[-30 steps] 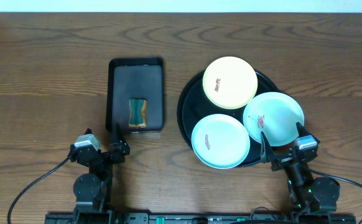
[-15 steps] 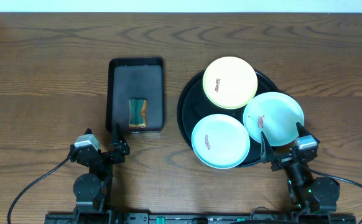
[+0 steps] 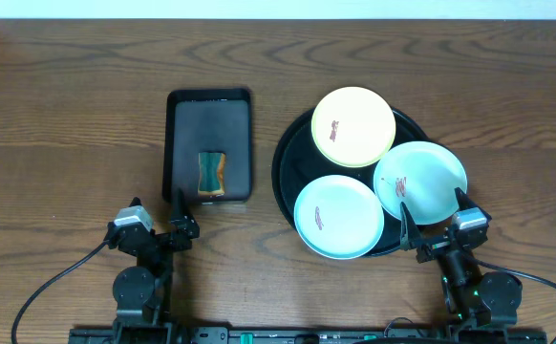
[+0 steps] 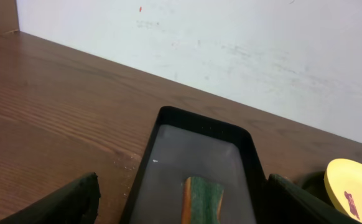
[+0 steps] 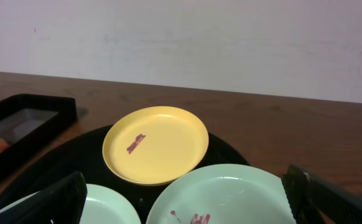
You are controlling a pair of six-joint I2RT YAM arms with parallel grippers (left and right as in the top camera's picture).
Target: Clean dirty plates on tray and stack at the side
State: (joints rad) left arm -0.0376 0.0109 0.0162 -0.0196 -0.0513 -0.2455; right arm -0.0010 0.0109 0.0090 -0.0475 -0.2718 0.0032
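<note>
Nothing has moved since the earlier frame. Nearest, the left gripper point(image 4: 182, 186) and the right gripper point(image 5: 184, 183) both sit spread wide, holding nothing. Beyond them the near mint plate point(image 3: 338, 217), the right mint plate point(image 3: 419, 182) and, farthest, the yellow plate point(image 3: 353, 126) lie on the round tray point(image 3: 283, 167). It is right of the sponge point(image 3: 210, 173).

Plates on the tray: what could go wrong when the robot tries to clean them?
1. The yellow plate, right mint plate and near mint plate crowd the tray, so lifting one might nudge a neighbour.
2. Both mint plates poke past the tray's rim; pressing down to wipe could tip one off.
3. The sponge lies flat in the small tray, so the left fingers might miss it.
</note>
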